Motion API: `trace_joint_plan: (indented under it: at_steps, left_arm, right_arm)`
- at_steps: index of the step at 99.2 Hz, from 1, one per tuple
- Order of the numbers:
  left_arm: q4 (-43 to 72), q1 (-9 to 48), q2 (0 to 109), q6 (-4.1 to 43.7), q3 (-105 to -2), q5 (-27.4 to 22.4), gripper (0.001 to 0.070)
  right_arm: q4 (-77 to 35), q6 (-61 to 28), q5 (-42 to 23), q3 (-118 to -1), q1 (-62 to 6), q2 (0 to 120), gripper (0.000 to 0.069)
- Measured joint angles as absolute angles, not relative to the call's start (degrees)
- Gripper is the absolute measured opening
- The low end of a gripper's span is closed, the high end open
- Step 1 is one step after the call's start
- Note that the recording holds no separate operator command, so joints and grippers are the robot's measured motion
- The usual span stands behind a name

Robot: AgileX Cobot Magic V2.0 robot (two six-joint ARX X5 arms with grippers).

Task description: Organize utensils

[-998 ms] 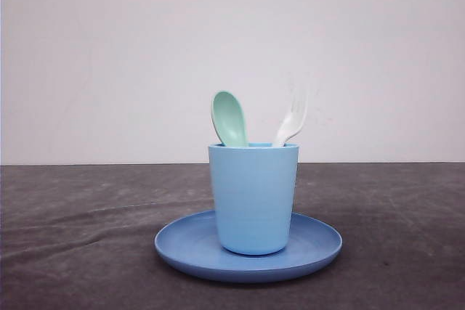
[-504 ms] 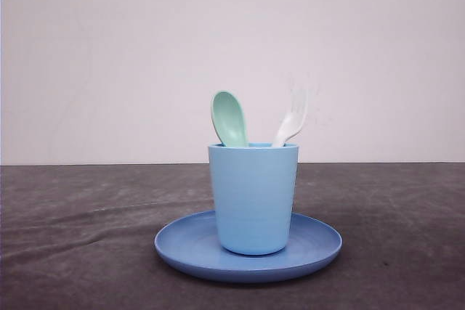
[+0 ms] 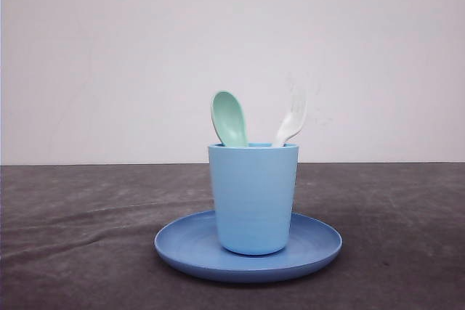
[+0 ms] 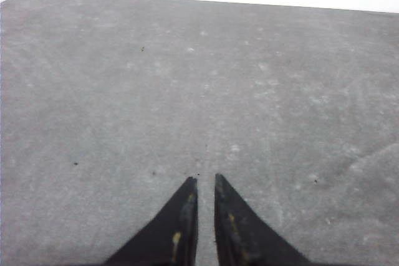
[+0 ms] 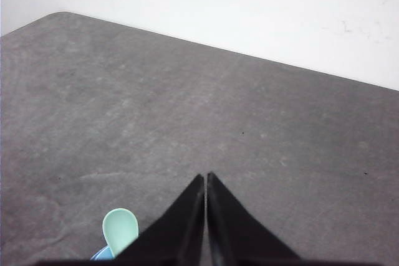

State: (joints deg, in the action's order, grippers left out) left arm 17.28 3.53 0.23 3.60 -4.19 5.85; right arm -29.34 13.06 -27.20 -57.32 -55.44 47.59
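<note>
Two utensils are standing in the light blue cup (image 3: 253, 197): one mint-green plastic spoon (image 3: 229, 118) and one white plastic fork (image 3: 290, 120); I am counting one cup and one round blue plate (image 3: 189, 248) beneath it, nothing more on the dark grey table (image 3: 73, 237). Both utensils are leaning handle-down inside the cup, the spoon's bowl rising over the rim on my left side, the fork's tines rising on my right, the two heads apart from each other; the cup is sitting on the middle of the plate.

I am judging both pieces to be very light, thin and fairly stiff, with smooth, slippery plastic; the fork's tines are looking slender and likely to flex or snap, so I would be taking it at the neck just below the tines, and the spoon at the neck under its bowl, pulling straight upward so the light cup is not tipping.

My left gripper (image 4: 206, 182) is hanging over bare table with its fingers nearly pressed together, holding nothing; my right gripper (image 5: 206, 179) is likewise closed to a hairline gap and empty, with the spoon's bowl (image 5: 120, 230) showing just beside it in the right wrist view.
</note>
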Motion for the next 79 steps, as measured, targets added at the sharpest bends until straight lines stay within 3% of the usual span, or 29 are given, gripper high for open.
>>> trace_joint_plan:
  at_steps: [43,60,79]
  left_arm:
    - [17.3,3.5,0.2,3.6,-4.2,5.8,0.0023]
    - [17.3,3.5,0.2,3.6,-4.2,5.8,0.0023]
    - [17.3,3.5,0.2,3.6,-4.2,5.8,0.0023]
  right_arm:
    - [-25.3,9.3,-27.1,-57.3,-52.8,47.6,0.0004]
    - [-19.8,6.0,-24.3,-57.0,-43.7,47.7,0.0004]
    - [-17.1,4.1,-13.4,-53.3,-29.5,47.7,0.0004]
